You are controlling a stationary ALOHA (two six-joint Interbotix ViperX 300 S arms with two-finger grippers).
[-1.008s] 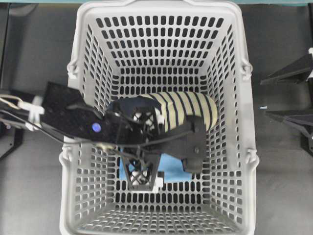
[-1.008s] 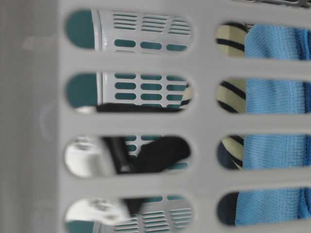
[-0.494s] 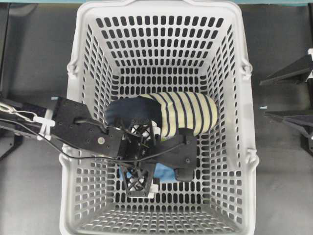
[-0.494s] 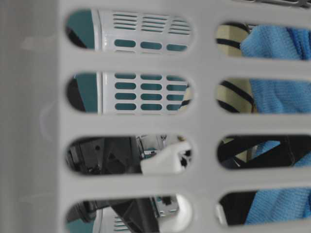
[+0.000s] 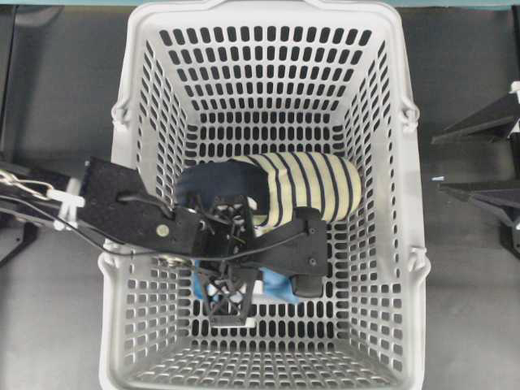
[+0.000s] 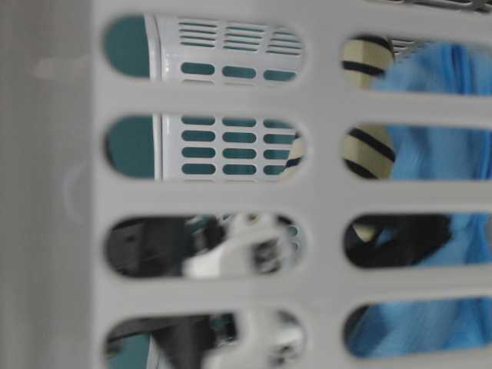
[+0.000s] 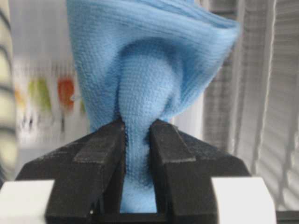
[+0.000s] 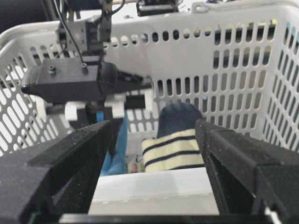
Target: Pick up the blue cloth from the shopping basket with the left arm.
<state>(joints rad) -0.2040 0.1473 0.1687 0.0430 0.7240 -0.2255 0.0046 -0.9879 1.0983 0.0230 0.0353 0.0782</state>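
The light grey shopping basket [image 5: 122, 146] fills the overhead view. My left gripper [image 5: 236, 264] reaches down inside it and is shut on the blue cloth [image 5: 279, 289]. In the left wrist view both jaws pinch a fold of the blue cloth [image 7: 149, 70], which bunches up above my left gripper [image 7: 137, 128]. The cloth also shows through the slots in the table-level view [image 6: 438, 154] and in the right wrist view [image 8: 119, 149]. My right gripper [image 8: 152, 126] is open and empty outside the basket's side; it shows at the right edge of the overhead view [image 5: 443, 162].
A navy-and-cream striped fabric item [image 5: 309, 187] lies in the basket just beyond the left gripper, touching the cloth's area; it also shows in the right wrist view [image 8: 170, 149]. The basket's slotted walls [image 8: 233, 70] surround the left gripper closely. Dark table lies around the basket.
The left gripper lowered onto the flat cloth and shut on it. The cloth is now bunched and pulled up, with less of it showing on the basket floor.
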